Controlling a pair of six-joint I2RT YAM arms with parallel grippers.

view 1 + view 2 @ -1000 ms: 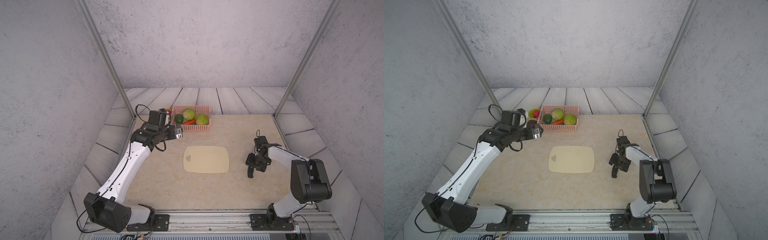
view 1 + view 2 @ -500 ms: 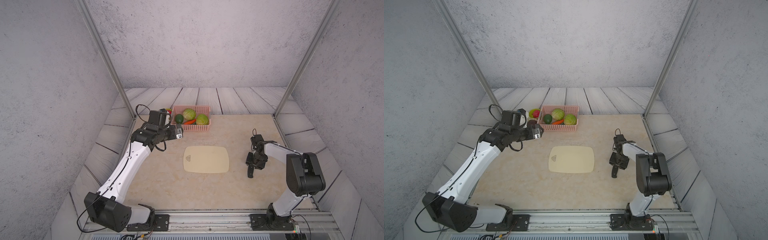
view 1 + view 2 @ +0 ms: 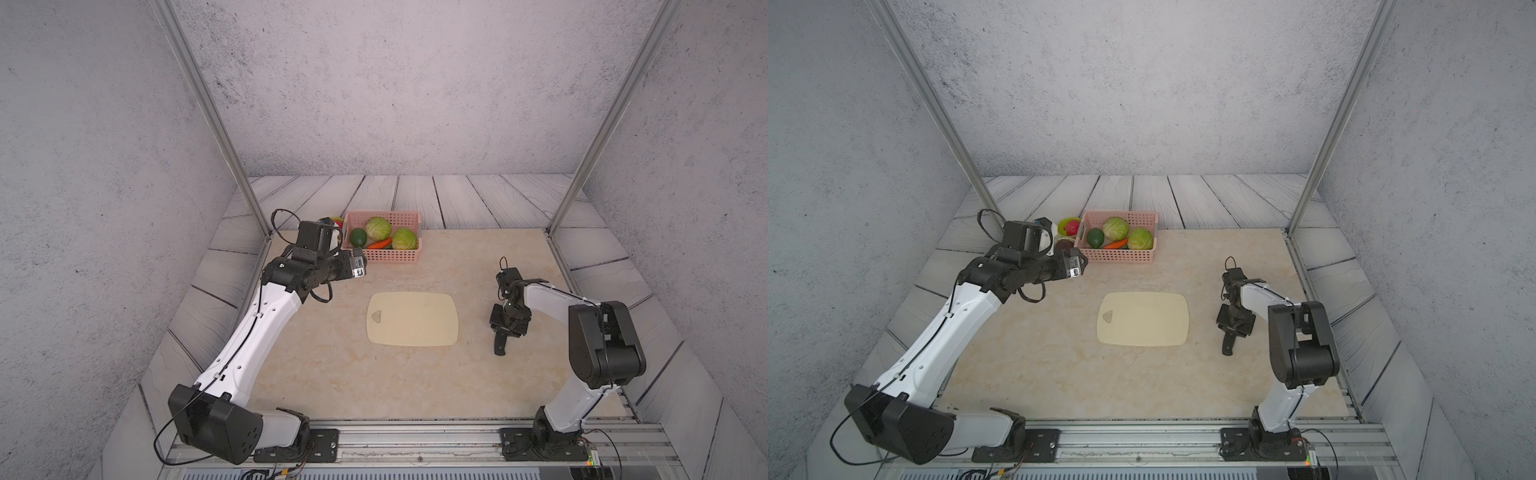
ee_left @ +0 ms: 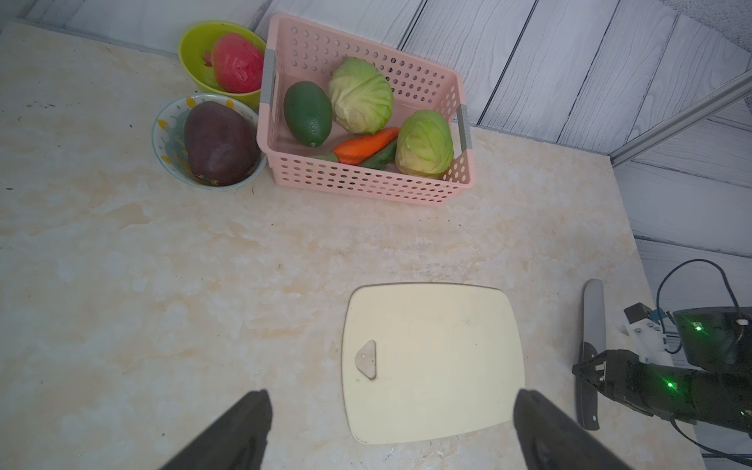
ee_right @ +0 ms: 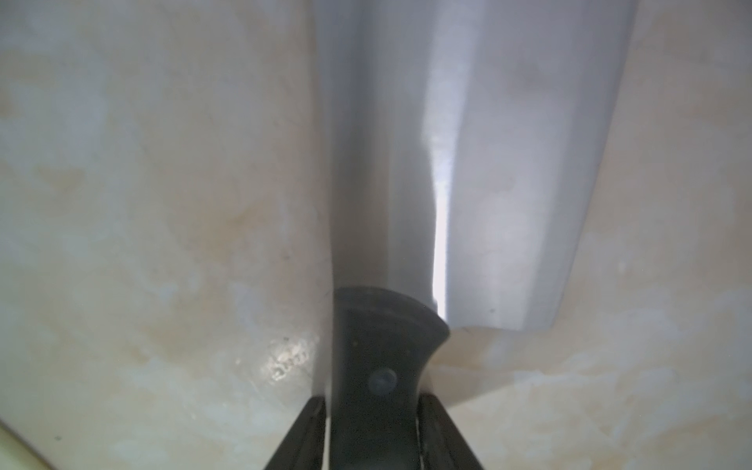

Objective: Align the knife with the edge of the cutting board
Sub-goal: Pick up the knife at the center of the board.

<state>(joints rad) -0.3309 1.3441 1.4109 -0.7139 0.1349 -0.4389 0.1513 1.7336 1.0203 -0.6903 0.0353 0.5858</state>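
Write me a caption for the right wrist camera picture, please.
Two black fingers flank the black riveted handle of a grey steel cleaver lying on the cream marbled tabletop.

the cutting board [image 3: 415, 320] is thin, pale cream and rectangular with rounded corners. it lies flat, with its small triangular hole near the short end on the robot's left. the knife [image 4: 593, 313], a grey-bladed cleaver with a black riveted handle, lies just past the board's opposite short end, not touching it and roughly parallel to that edge, handle toward the robot.

Left claw [image 4: 392, 394] agape (aloft), right claw [image 5: 374, 411] low
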